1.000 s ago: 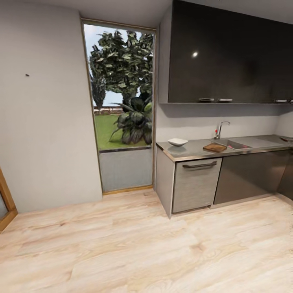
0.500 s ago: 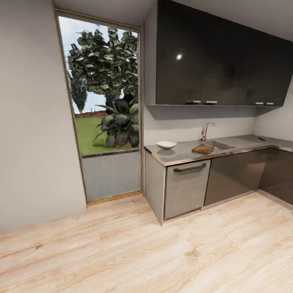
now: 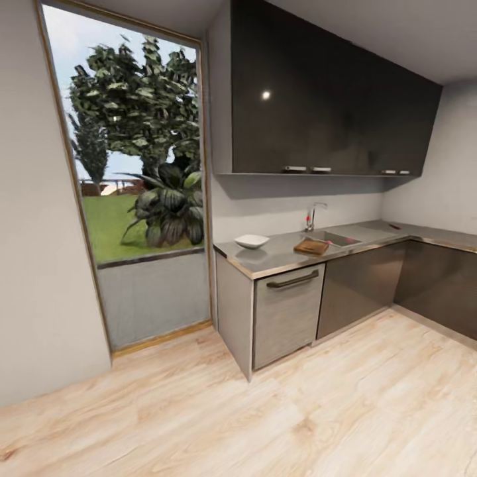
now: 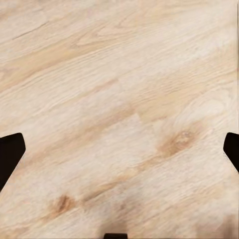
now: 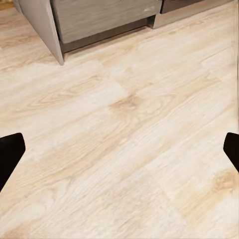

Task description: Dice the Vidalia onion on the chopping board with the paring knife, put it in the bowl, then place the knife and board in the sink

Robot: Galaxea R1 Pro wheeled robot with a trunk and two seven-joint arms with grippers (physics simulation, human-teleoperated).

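Head view: a kitchen seen from across a pale wood floor, with the countertop running from about 12 o'clock out toward 3 o'clock.
Bowl: the white bowl sits on the countertop near its left end, well apart from the sink.
Chopping board: the brown chopping board lies flat on the countertop, just beside the sink at its near left corner.
Tap: a curved chrome tap with a red knob stands behind the sink, against the wall.
Onion and knife: too far and too small to make out.
Surroundings: dark wall cabinets hang above the worktop; a tall window at about 10 o'clock shows grass and leafy plants.
Left gripper: in the left wrist view, the left gripper hangs over bare floor boards — its dark fingertips sit at opposite edges, spread wide, holding nothing.
Right gripper: the right gripper is likewise spread wide and empty, pointed at the floor, with the foot of a grey base cabinet ahead of it.
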